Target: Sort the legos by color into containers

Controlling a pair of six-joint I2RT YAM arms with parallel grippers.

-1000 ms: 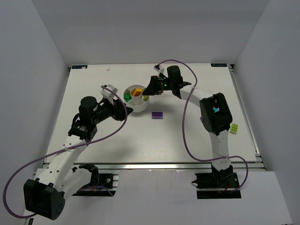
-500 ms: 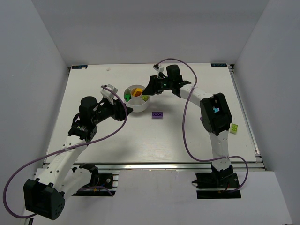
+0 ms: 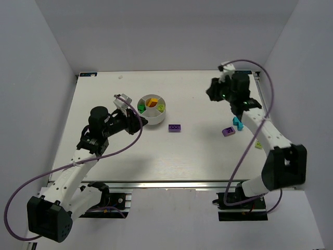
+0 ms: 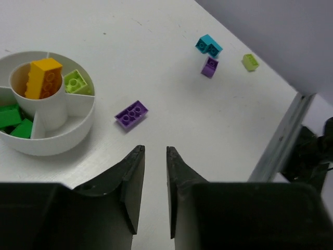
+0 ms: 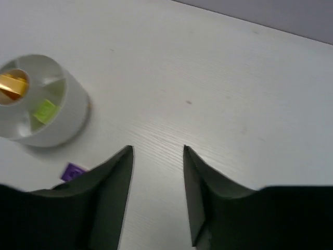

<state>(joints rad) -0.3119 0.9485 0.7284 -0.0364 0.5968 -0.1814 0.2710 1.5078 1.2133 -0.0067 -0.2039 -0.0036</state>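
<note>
The round white dish [image 3: 146, 121] stands left of the table's centre. It holds an orange-yellow brick [image 4: 43, 77] in the central well, a lime green brick [image 4: 77, 82] in one wedge and dark green bricks [image 4: 13, 120] in another. A purple brick [image 3: 174, 127] lies just right of the dish. A cyan brick [image 3: 238, 123], a small purple brick [image 3: 228, 132] and a lime green brick [image 3: 258, 144] lie at the right. My left gripper [image 3: 140, 122] hovers by the dish's near left side, narrowly open and empty. My right gripper [image 3: 210, 95] is open and empty, high over the far right of the table.
White walls close in the table on three sides. A metal rail [image 3: 166, 183] runs along the near edge and another [image 4: 281, 140] along the right edge. Purple cables loop from both arms.
My right arm has swung away from the dish to the far right of the table, which uncovers the cyan and small purple bricks. The left arm has hardly moved.
</note>
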